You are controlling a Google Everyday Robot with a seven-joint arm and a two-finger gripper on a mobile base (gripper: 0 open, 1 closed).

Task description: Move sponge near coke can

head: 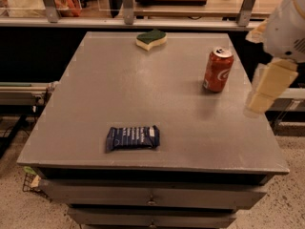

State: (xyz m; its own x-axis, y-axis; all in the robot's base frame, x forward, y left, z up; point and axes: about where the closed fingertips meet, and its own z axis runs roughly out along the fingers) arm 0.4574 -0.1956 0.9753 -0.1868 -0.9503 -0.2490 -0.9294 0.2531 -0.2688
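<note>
Approach step: my gripper [268, 86] hangs right of the coke can [218, 70], open and empty; next, reach across for the sponge [151, 38].

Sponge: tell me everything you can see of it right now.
The sponge lies flat near the far edge of the table, scrub side up: a dark green top over pale yellow foam, with a curvy outline. Only the table touches it. The coke can stands apart, nearer the camera and to the right. The claw hangs by the table's right side, far from the sponge.
</note>
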